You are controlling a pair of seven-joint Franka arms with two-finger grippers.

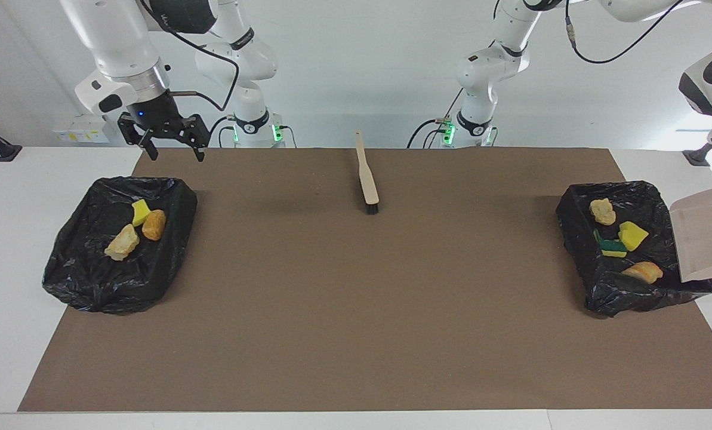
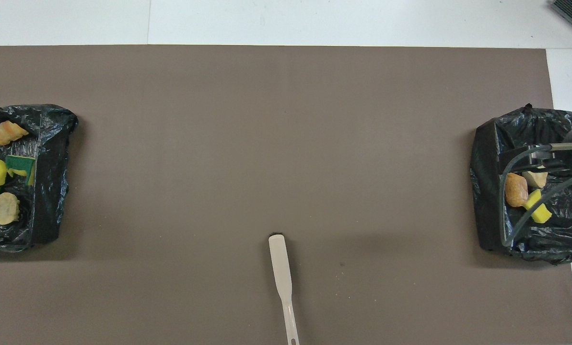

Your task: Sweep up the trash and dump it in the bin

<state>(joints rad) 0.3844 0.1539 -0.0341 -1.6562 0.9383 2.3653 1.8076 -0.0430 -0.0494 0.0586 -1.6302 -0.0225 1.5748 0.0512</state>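
Four trash scraps [image 1: 630, 236] in black-bagged bin [image 1: 576, 239] at facing view's three o'clock, beige dustpan [image 1: 705, 233] tilted at its rim, left gripper out of frame, jaws closed, three scraps [image 1: 135, 230] in nine o'clock bin [image 1: 81, 280], right gripper [image 1: 173, 154] raised at its twelve o'clock, jaws wide open, empty

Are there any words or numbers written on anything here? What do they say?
No text here can be read.
Right arm: no readable lettering on its white shell.
Brush: plain handle, no label.
Dustpan: plain, no label.
Black bin bags: no print.
Pale boxes by the wall: any marks on them are too small to read.
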